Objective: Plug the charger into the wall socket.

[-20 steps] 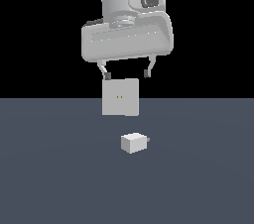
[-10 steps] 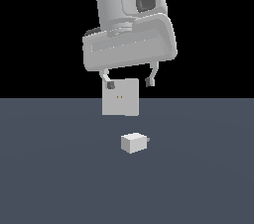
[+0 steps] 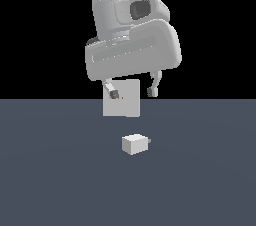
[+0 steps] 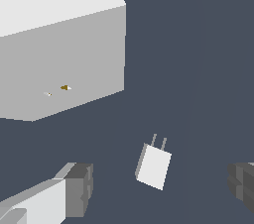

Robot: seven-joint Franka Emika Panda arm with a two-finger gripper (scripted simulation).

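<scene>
There is one charger [image 3: 135,144] here, one wall socket [image 3: 125,104], and one claw [image 3: 133,91] on the single arm. The floor [image 3: 55,180] under them is plain dark slate.

The claw hangs spread wide, its two fingers [image 4: 74,188] far apart with nothing between them and nothing touching either pad. It grips nothing at all.

The charger lies on the floor below the claw, a small off-white block resting apart from everything else. In the wrist view the charger [image 4: 155,167] sits between the two fingers, nearer the lighter finger than the dark one, with its two thin prongs pointing roughly toward the socket's side of the scene.

The wall socket [image 4: 64,49] stands upright behind the claw, well apart from the charger. One finger crosses in front of the plate's upper part in the exterior view. Two tiny yellowish holes mark its face.
</scene>
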